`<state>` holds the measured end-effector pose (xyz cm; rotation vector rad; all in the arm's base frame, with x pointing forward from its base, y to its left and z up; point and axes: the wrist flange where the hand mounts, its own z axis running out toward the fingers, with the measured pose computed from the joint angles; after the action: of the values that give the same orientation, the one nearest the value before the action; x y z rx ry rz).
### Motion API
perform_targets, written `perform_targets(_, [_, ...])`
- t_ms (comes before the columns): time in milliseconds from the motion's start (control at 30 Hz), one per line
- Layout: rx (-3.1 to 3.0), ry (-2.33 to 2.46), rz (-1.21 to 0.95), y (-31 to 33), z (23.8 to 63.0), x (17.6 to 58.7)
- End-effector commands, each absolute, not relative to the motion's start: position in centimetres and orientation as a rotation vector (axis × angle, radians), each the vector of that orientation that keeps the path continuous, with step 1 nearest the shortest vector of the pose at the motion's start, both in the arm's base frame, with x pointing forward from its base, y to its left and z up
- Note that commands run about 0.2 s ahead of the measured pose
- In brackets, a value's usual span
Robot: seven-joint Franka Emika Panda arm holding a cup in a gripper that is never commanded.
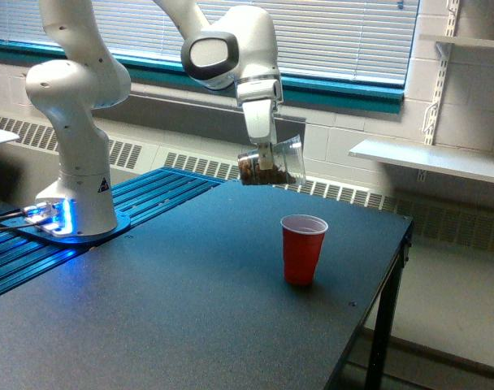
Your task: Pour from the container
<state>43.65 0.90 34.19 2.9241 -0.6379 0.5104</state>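
My gripper [265, 158] is shut on the container [273, 166], a clear plastic tumbler with brown granular bits gathered at its base. The tumbler hangs in the air, tipped well over, its open mouth pointing toward the exterior view's right. It is above the table and up and to the left of the red cup [302, 249]. That cup stands upright on the dark table [174, 309], and I cannot see anything inside it from this angle. Nothing is falling from the tumbler.
The arm's white base [72, 203] stands on a blue slatted platform [141, 199] at the exterior view's left. The table's right edge [397, 244] drops off close to the red cup. A white shelf [434, 158] juts from the wall behind.
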Motion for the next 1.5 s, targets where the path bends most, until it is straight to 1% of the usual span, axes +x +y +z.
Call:
perform_targets(33, [2.891,-0.675,0.477,1.2,33.6,43.6])
perform_targets(800, [2.774,-0.595,0.380,2.8,32.7,44.3])
perform_targets(1500, [2.709,-0.495,0.338,4.5,32.4,45.1])
